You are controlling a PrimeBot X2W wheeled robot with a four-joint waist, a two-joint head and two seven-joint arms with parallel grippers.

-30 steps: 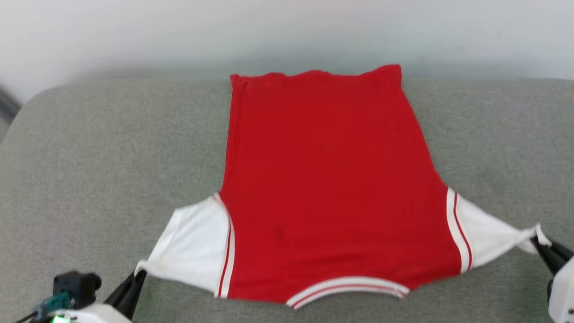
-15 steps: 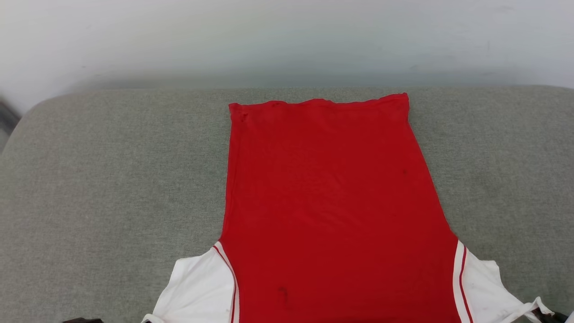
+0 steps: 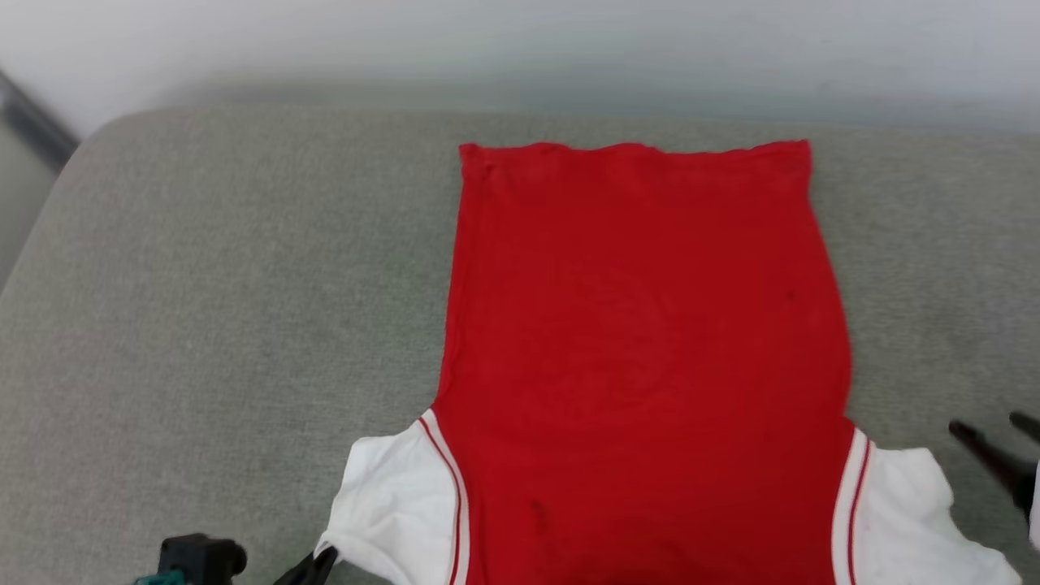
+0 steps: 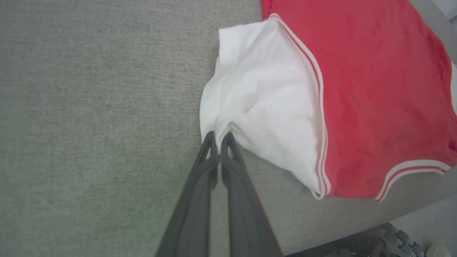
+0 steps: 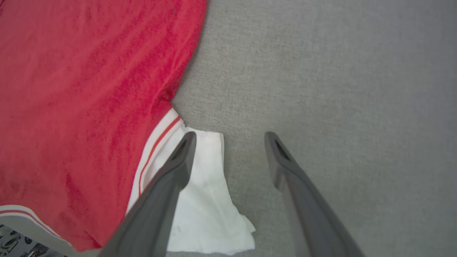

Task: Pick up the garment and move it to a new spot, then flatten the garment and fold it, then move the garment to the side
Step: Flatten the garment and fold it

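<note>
The garment (image 3: 642, 341) lies spread on the grey cushion (image 3: 227, 309), plain red side up, hem at the far end, white sleeves toward me. My left gripper (image 4: 217, 137) is shut on the tip of its left white sleeve (image 4: 260, 107), pinching a bunch of cloth; it shows at the bottom of the head view (image 3: 313, 565). My right gripper (image 5: 230, 137) stands open above the cushion, one finger over the right white sleeve (image 5: 207, 210), nothing between the fingers. In the head view it (image 3: 995, 431) sits at the right edge, just beyond that sleeve (image 3: 910, 512).
The grey cushion has bare fabric on both sides of the garment. A pale wall (image 3: 520, 49) rises behind its far edge. The cushion's near edge and floor (image 4: 410, 232) show past the garment's collar trim (image 4: 410, 171).
My right gripper has opened and let go of the right sleeve, which now lies slack on the cushion. The head camera has shifted; the left gripper still holds its sleeve.
</note>
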